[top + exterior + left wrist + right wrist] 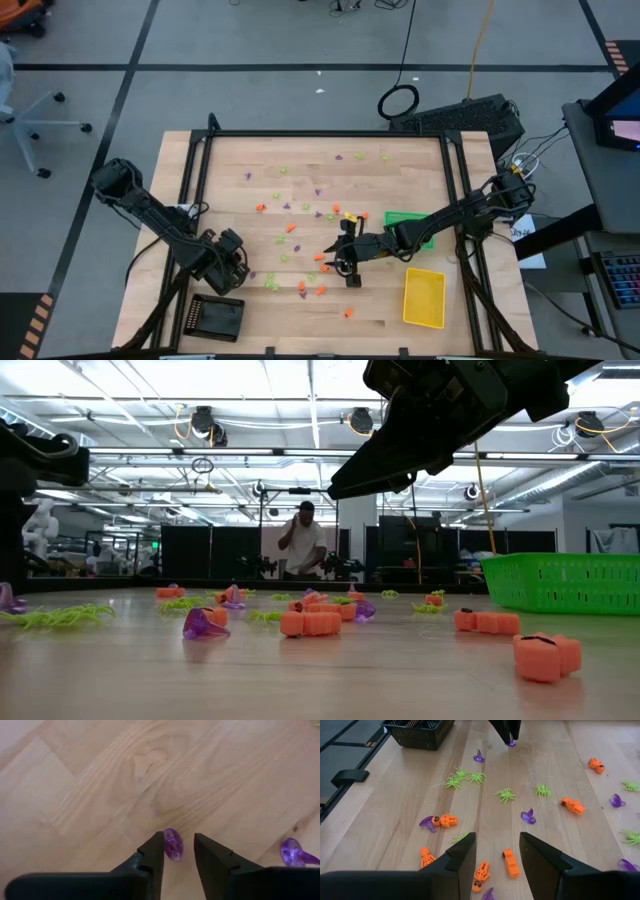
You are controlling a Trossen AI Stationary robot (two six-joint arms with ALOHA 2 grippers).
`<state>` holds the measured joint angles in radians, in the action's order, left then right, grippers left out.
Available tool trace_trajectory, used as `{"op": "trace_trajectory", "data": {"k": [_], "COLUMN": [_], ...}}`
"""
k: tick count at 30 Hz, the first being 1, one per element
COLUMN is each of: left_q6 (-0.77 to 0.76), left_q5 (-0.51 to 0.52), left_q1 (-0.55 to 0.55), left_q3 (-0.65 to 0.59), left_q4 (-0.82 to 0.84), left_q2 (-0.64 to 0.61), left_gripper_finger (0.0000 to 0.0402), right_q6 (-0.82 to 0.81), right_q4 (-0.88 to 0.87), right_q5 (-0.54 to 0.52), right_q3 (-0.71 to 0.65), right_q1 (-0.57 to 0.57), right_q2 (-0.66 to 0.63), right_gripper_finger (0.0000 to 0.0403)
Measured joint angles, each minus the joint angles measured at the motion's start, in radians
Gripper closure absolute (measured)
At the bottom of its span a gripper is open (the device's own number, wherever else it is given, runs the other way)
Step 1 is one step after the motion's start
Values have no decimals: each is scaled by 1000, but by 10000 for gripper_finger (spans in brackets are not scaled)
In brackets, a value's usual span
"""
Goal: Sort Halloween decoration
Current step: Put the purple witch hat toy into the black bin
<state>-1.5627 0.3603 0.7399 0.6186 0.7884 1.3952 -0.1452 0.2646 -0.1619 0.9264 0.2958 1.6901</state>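
The Halloween decoration lies scattered over the wooden table (400,170) as tiny orange, purple and lime-green trinkets. My left gripper (178,840) points down near the table's near left, open, its fingers on either side of a small purple trinket (173,844) that lies on the wood. From the right wrist view the same gripper (507,732) shows with that purple trinket (511,743) at its tips. My right gripper (497,840) hangs open above the table's middle (335,255), over two orange trinkets (510,862). My left gripper stands over the purple trinket from above, fingers pointing down. The trinket sits close against the inner side of one finger (156,851), with a gap to the other finger. Whether that finger touches it I cannot tell. The trinket lies on the table.
A black tray (215,317) stands at the near left, a green tray (410,228) right of the middle, a yellow tray (423,297) at the near right. Another purple trinket (295,854) lies close beside my left gripper. A person (303,545) stands beyond the table.
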Motion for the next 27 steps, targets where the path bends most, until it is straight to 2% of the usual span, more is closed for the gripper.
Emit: {"op": "trace_trajectory", "data": {"k": [14, 27], "left_q6": [5, 23], "left_q5": [7, 4], "left_q1": [0, 0], "left_q3": [0, 2], "left_q4": [4, 6], "left_q2": [0, 0], "left_gripper_finger": [394, 398], "right_q6": [0, 0], "right_q4": [0, 0], "right_q5": [0, 0], "right_q3": [0, 0], "right_q1": [0, 0], "right_q2": [0, 0], "right_gripper_finger": [266, 266]}}
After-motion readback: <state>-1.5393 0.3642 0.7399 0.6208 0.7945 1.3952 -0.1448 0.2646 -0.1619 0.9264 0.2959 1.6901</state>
